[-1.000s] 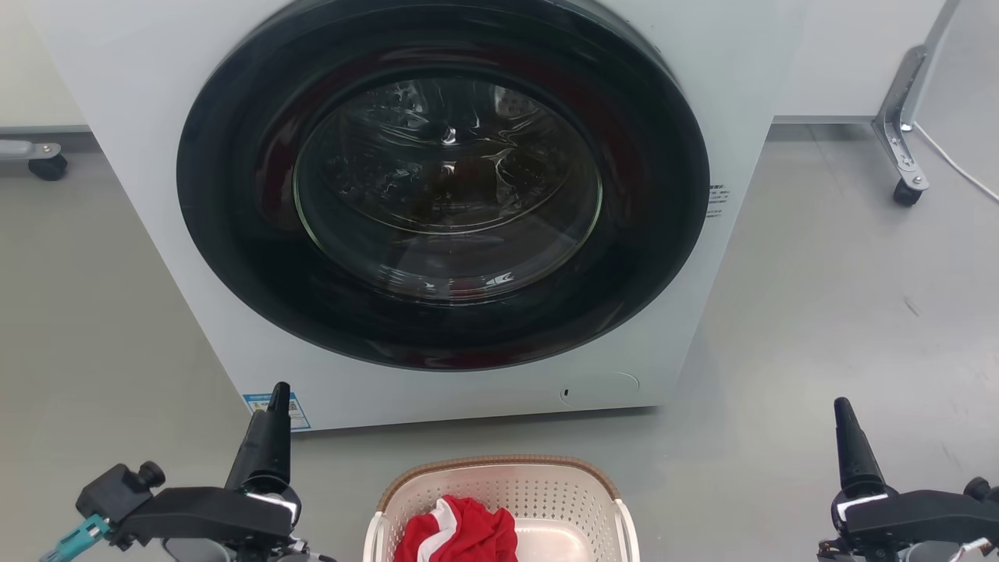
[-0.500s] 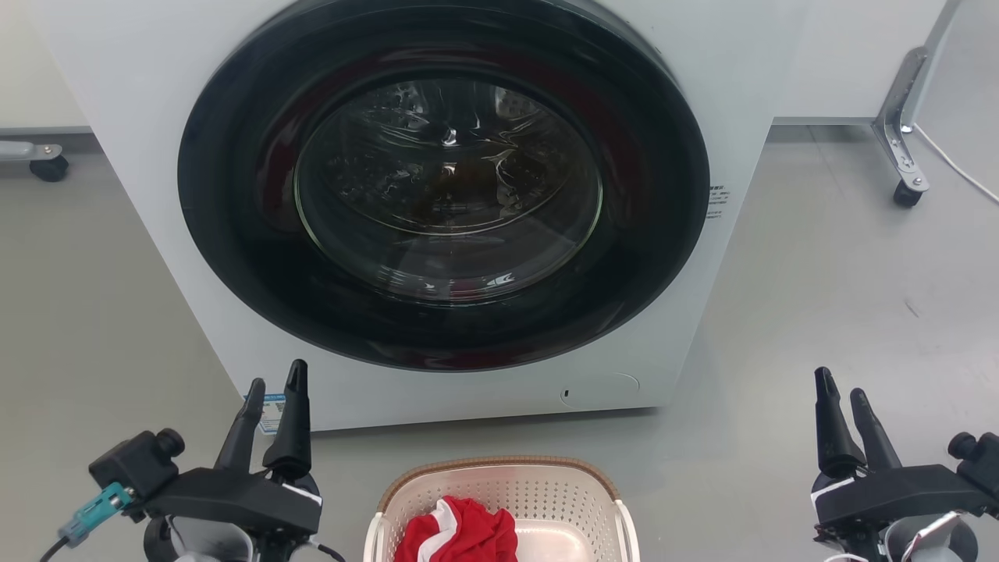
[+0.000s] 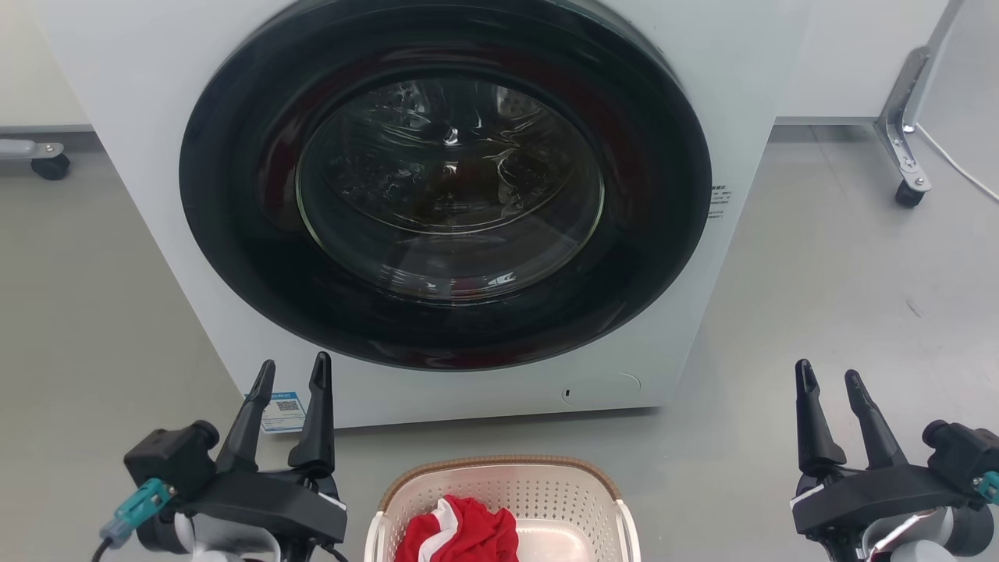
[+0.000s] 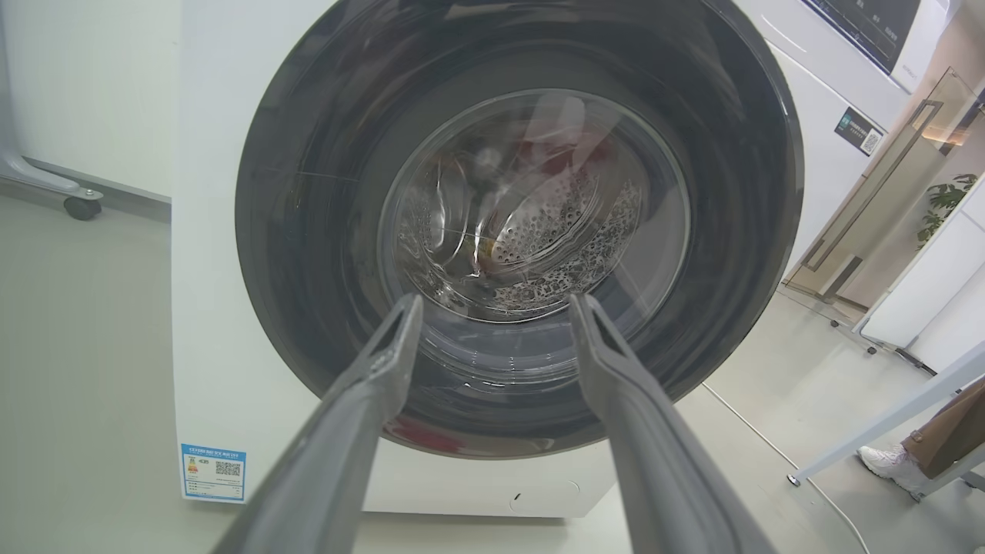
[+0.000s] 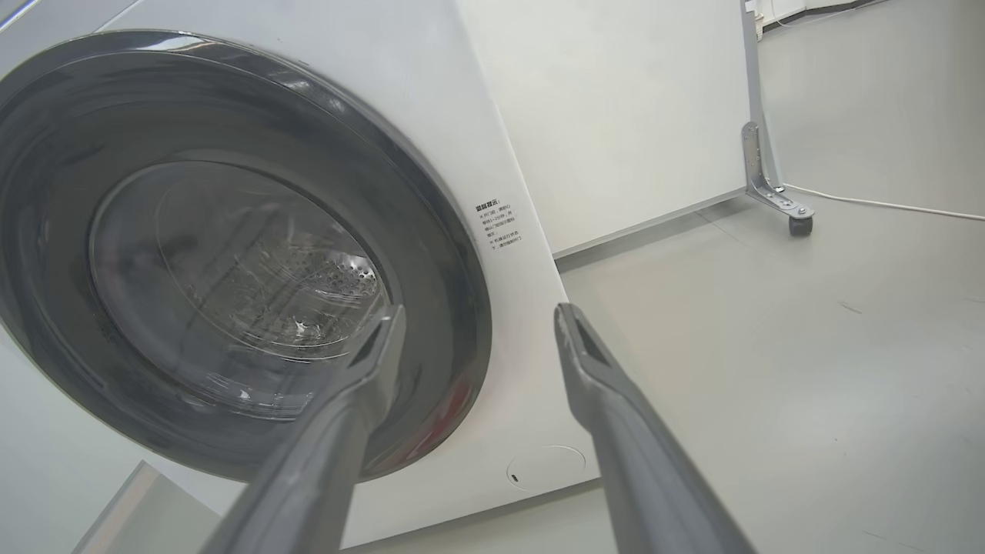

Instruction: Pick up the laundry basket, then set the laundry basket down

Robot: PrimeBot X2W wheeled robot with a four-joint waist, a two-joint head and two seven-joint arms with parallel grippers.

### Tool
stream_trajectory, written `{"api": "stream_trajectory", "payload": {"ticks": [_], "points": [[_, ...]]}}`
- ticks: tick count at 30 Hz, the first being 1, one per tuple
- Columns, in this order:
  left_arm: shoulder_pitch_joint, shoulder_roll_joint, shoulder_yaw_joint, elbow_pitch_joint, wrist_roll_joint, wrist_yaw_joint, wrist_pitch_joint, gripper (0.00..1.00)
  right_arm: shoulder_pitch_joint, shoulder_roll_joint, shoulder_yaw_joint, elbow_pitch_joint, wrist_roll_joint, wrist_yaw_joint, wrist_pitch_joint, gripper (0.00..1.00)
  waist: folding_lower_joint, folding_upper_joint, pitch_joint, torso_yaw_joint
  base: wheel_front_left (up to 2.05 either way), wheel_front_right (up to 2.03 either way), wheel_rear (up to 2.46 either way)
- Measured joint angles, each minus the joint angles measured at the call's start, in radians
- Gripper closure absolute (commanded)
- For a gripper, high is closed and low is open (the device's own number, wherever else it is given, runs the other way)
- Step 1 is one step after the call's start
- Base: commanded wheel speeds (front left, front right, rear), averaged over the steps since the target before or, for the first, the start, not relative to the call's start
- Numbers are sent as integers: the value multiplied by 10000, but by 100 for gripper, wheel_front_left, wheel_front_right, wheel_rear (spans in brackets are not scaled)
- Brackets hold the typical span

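The laundry basket [image 3: 546, 488], cream-white with perforated walls and a brown rim, sits on the floor at the bottom middle of the head view, cut off by the frame edge. A red and white garment [image 3: 460, 531] lies inside it. My left gripper [image 3: 293, 368] hovers left of the basket, open and empty, fingers pointing at the washer. My right gripper [image 3: 827, 376] hovers far right of the basket, also open and empty. The left gripper [image 4: 496, 304] and the right gripper [image 5: 477, 315] appear in their wrist views as two spread grey fingers.
A white front-loading washer [image 3: 140, 117] with a closed round dark door [image 3: 445, 179] stands just behind the basket. Grey floor [image 3: 843, 257] spreads on both sides. A caster leg [image 3: 905, 156] stands at the far right, another caster [image 3: 51, 164] at the far left. A person's shoe [image 4: 885, 462] shows at the right.
Both grippers have turned, staying open, and have risen slightly in the head view. The basket has stayed in place.
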Motion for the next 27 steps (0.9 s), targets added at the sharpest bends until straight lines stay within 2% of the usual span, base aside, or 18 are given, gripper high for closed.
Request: {"api": "stream_trajectory", "payload": {"ticks": [27], "points": [[0, 171, -1005, 165, 3269, 667, -965, 0, 113, -59, 685, 186, -2949, -548, -966, 0, 0, 0, -36, 0, 0, 0, 0]]}}
